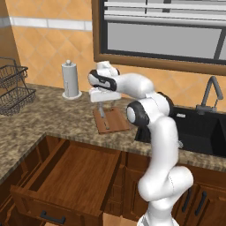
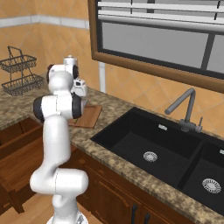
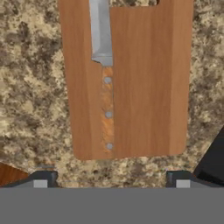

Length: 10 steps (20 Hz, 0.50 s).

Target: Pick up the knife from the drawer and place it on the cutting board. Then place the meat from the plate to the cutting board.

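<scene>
Knife lies flat on board; end effector above board w/ jaws wide, empty. Lift straight up off board, don't nudge knife, then go for meat.

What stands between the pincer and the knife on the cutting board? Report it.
Nothing visible does. In the hand view the open pincer looks straight down at the knife, which lies flat on the cutting board along its length; only bare board and granite counter lie around it.
</scene>
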Motion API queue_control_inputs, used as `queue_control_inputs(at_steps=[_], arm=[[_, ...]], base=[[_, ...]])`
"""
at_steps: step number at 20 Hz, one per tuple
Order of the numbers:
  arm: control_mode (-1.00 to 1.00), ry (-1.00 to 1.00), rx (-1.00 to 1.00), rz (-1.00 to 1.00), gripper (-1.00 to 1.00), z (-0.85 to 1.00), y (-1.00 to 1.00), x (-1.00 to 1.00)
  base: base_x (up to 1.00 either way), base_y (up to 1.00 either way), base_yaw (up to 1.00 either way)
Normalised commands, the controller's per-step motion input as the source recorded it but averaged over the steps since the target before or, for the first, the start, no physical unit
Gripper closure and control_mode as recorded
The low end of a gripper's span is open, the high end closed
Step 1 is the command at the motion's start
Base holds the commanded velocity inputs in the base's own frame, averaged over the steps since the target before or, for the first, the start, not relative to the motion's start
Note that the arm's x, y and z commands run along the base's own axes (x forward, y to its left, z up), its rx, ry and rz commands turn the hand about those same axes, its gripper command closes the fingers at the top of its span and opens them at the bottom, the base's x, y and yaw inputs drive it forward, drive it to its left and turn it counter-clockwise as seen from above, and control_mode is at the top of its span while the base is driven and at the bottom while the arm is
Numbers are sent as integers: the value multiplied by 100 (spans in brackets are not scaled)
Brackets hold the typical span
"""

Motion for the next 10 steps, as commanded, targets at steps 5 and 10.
queue_control_inputs(at_steps=[5, 10], arm=[[-100, -15, 13, 0, -100, 20, -35, -100], [-100, -21, 6, 5, -100, 47, -28, -100]], base=[[0, 0, 0], [0, 0, 0]])
